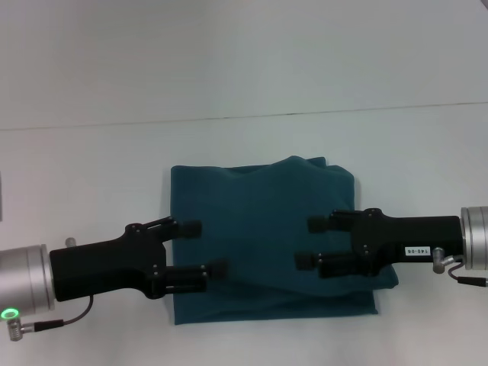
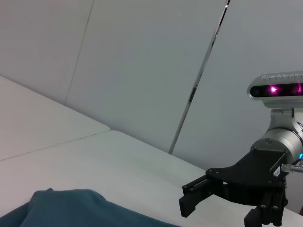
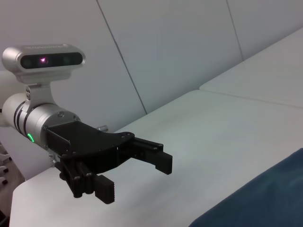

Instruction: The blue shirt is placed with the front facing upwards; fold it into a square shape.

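We see the blue shirt (image 1: 267, 236) folded roughly square; left gripper (image 1: 204, 248) at nine o'clock, right gripper (image 1: 311, 242) at three, both spread, apparently hovering

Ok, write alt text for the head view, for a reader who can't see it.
A blue shirt, folded into a rough square, lies on a white table. The left claw and right claw, both open, point inward over its two side edges, holding nothing.

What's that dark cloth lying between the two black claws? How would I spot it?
On the white table, look to the middle, between the left end effector and the right end effector. There lies the blue shirt, folded into a rough square, the only dark teal fabric there.
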Controlling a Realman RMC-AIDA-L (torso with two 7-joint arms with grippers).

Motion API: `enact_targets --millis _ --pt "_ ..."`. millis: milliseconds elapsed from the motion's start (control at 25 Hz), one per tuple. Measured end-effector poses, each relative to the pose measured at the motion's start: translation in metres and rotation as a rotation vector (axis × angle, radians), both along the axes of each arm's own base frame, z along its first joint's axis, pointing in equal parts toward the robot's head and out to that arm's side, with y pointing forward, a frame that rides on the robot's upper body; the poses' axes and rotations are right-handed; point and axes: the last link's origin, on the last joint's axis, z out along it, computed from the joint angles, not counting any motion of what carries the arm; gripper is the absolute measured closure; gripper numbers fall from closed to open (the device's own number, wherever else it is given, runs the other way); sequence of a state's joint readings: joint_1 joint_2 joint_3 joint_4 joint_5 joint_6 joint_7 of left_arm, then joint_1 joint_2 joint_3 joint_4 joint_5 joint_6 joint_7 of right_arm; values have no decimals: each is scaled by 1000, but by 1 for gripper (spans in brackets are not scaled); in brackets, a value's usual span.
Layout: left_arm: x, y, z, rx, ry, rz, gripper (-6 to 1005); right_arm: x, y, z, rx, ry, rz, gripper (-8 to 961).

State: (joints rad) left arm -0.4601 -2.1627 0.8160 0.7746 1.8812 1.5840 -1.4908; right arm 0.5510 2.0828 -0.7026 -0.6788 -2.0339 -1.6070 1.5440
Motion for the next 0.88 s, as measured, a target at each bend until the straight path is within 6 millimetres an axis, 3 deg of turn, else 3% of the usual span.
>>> enact_targets --millis 880 --pt "1 0 -2 -28 15 4 83 1 -1 1 -4 -2 -2 27"
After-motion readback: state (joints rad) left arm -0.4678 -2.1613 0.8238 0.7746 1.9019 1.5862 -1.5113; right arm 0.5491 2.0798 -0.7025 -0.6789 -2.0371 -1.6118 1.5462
